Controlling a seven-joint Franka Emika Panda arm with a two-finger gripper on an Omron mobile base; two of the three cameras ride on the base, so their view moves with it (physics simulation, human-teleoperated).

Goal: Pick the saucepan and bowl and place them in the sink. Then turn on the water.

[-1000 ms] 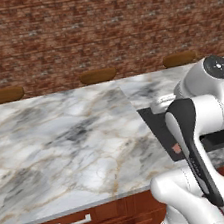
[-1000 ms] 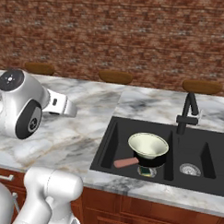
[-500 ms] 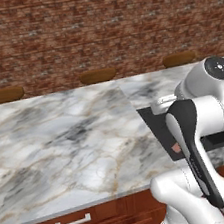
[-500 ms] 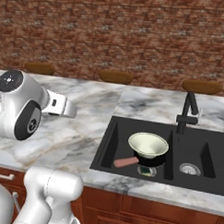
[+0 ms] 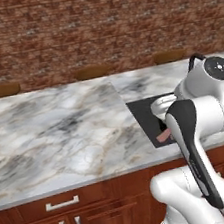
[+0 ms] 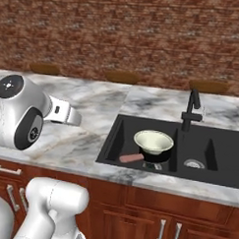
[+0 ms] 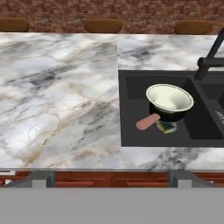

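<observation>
The black sink (image 6: 112, 141) (image 7: 131, 105) is set into the marble counter, and its left corner (image 5: 144, 117) also shows beside the arm. In its left basin lies the saucepan (image 6: 155, 156) (image 7: 171, 116), its salmon-pink handle (image 5: 164, 136) pointing left. The cream bowl (image 6: 153, 141) (image 7: 169, 98) rests upright on top of the saucepan. A slim black faucet (image 6: 191, 110) (image 7: 210, 57) stands behind the basins, and no water shows under it. My gripper (image 7: 111, 178) is open and holds nothing. It hangs well back from the sink, near the counter's front edge.
Marble counter (image 5: 60, 126) spreads to the left of the sink. Brown stool tops (image 7: 103, 25) line its far edge under a brick wall. A small green-yellow object (image 7: 166, 127) lies under the pan. A steel drain (image 6: 193, 164) sits in the right basin. Wooden cabinets (image 6: 152, 211) run below.
</observation>
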